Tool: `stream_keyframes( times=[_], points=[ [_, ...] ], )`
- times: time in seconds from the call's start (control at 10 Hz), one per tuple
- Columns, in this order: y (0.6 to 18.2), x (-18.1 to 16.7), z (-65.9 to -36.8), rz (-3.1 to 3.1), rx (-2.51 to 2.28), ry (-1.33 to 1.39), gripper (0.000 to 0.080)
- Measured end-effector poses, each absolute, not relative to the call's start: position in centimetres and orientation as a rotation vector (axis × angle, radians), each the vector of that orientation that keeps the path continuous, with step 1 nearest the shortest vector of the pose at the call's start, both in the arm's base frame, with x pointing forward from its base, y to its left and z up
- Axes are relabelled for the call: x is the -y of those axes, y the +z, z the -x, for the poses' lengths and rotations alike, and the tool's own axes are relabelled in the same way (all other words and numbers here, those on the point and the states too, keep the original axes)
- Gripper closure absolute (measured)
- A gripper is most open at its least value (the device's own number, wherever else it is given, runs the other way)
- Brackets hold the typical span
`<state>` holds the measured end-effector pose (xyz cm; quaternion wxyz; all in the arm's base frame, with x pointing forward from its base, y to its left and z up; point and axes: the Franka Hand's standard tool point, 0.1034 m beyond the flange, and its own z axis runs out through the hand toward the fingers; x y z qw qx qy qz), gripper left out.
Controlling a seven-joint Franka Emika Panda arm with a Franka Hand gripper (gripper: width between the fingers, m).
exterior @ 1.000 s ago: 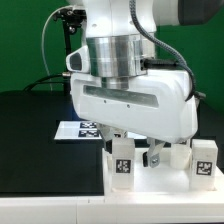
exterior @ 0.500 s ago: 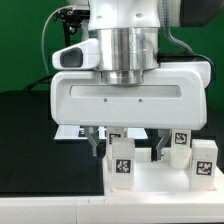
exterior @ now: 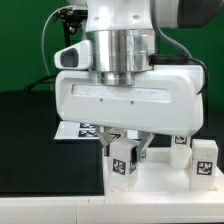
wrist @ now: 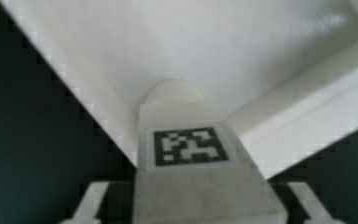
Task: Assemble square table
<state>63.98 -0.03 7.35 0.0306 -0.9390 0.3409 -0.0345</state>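
A white leg [exterior: 122,161] with a black-and-white tag stands upright on the white square tabletop [exterior: 150,186] near its left edge in the exterior view. My gripper [exterior: 124,152] hangs straight down over it, one finger on each side. In the wrist view the leg [wrist: 197,140] fills the space between the fingers [wrist: 98,200]. The jaws are closed on the leg and grip it. The tabletop [wrist: 247,60] shows behind it. Two more tagged legs [exterior: 181,150] [exterior: 205,160] stand at the slab's right.
The marker board [exterior: 78,128] lies on the black table behind the slab, partly hidden by the robot hand. The hand's wide white body covers the middle of the exterior view. A green wall stands at the back.
The hand has turned to a slight angle to the camera and shifted left. The fingers have come in from a wide spread to close on the left leg.
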Motion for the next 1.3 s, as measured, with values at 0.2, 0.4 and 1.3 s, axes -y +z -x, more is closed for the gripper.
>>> stream_keyframes(
  times=[0.2, 0.4, 1.3],
  points=[
    [7.2, 0.1, -63.9, 2.731, -1.408, -0.09, 0.0508],
    [7.0, 0.2, -63.8, 2.425, -1.835, -0.071, 0.0509],
    [7.1, -0.4, -62.9, 2.794, -1.206, -0.166, 0.0155]
  ],
)
